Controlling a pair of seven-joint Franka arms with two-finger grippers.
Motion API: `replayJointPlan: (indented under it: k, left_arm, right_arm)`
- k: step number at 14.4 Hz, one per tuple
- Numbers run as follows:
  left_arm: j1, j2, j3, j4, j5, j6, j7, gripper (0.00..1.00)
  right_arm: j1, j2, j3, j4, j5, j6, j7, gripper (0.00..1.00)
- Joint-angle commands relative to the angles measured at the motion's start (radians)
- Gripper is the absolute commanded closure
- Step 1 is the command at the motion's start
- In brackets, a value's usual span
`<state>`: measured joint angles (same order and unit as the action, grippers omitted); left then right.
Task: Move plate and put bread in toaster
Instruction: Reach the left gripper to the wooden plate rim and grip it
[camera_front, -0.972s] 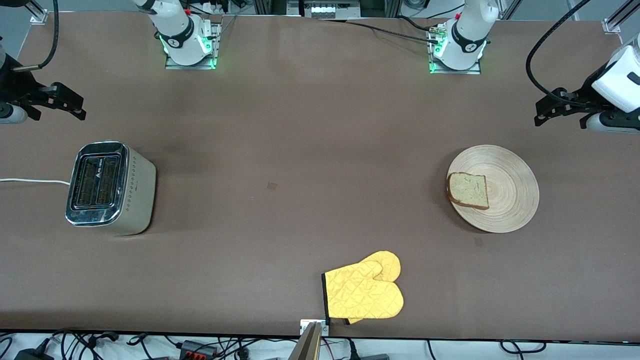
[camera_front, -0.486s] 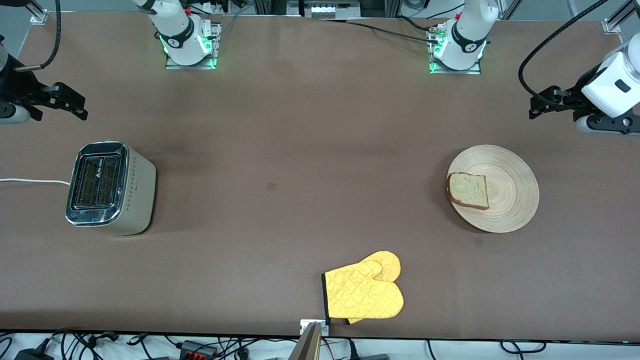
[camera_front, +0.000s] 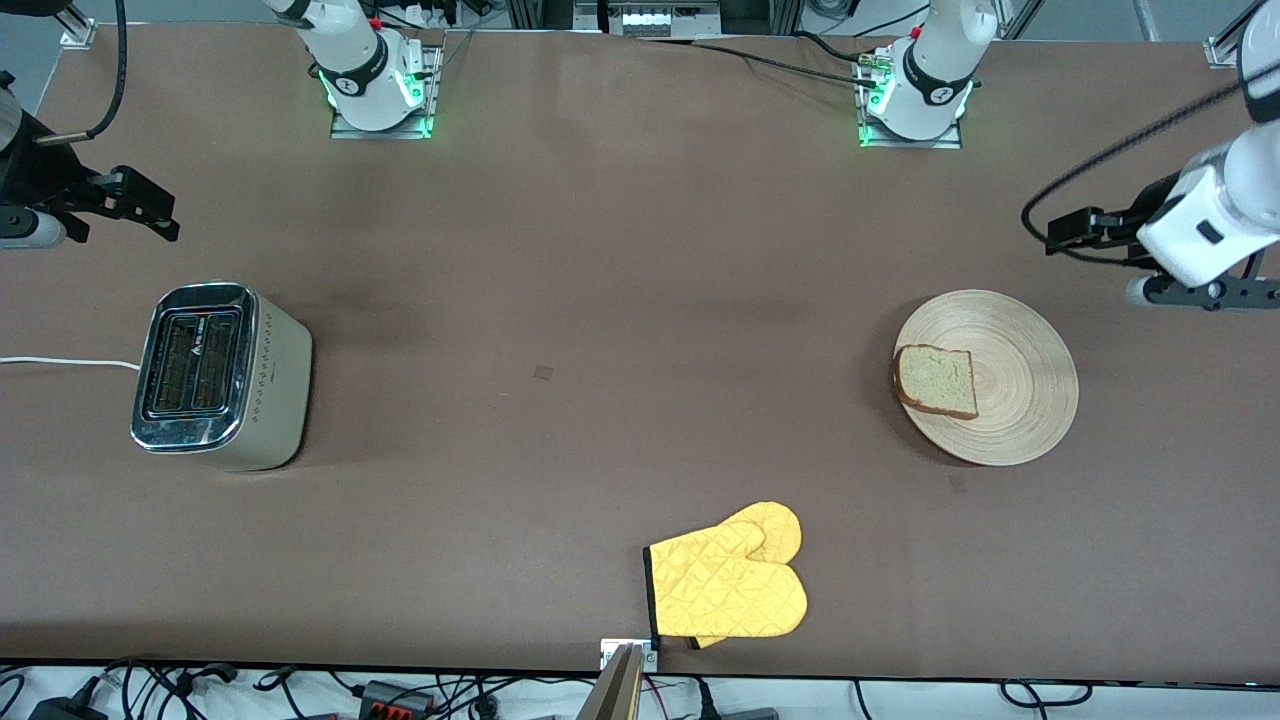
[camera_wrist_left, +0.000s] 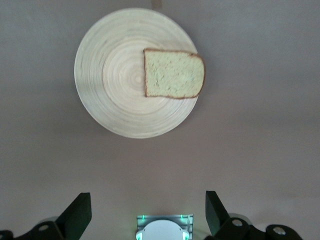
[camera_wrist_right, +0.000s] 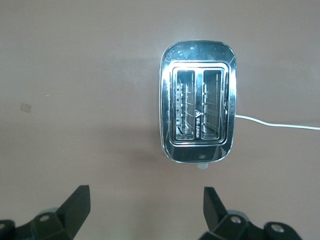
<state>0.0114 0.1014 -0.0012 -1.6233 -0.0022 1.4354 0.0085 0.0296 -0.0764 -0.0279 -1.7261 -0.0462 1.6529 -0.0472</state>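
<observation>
The round wooden plate (camera_front: 1025, 405) lies toward the left arm's end of the table. The bread (camera_front: 937, 380) lies flat on the plate, overhanging the rim that faces the table's middle. My left gripper (camera_front: 1070, 235) hangs open and empty over bare table beside the plate. Its wrist view shows the plate (camera_wrist_left: 112, 85) and the bread (camera_wrist_left: 174, 74) ahead of the left gripper (camera_wrist_left: 148, 210). The chrome-topped toaster (camera_front: 215, 375) stands at the right arm's end, its slots empty. My right gripper (camera_front: 150, 212) hovers open over bare table beside it. In its wrist view the toaster (camera_wrist_right: 197, 107) sits ahead of the right gripper (camera_wrist_right: 145, 205).
A yellow oven mitt (camera_front: 730, 585) lies near the table's front edge, at mid-length. The toaster's white cord (camera_front: 60, 362) trails off the right arm's end of the table. Both arm bases (camera_front: 375, 85) stand along the back edge.
The left gripper has swung in from the table's end and come closer to the plate. The right gripper has barely shifted. Plate, bread and toaster have not moved.
</observation>
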Motion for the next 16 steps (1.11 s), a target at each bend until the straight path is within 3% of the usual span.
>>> replayJointPlan:
  k: [1,4,7,9,16]
  left_arm:
    - [0.108,0.085,-0.005,0.055,-0.022,-0.033,0.059,0.0]
    - [0.243,0.187,-0.005,0.12,-0.169,-0.033,0.148,0.0]
    - [0.399,0.311,-0.003,0.122,-0.425,-0.029,0.321,0.0]
    - [0.482,0.392,-0.005,0.122,-0.531,-0.032,0.428,0.0]
    - [0.63,0.605,-0.003,0.122,-0.711,-0.026,0.753,0.0]
  right_arm:
    - [0.006,-0.019,-0.001,-0.023,0.002,0.019,0.013,0.0]
    - [0.006,-0.02,-0.001,-0.023,0.003,0.018,0.013,0.0]
    - [0.006,-0.022,-0.001,-0.023,0.003,0.018,0.013,0.0]
    - [0.009,-0.02,0.0,-0.023,0.003,0.018,0.013,0.0]
    - [0.012,-0.023,0.003,-0.032,0.0,0.024,0.053,0.0]
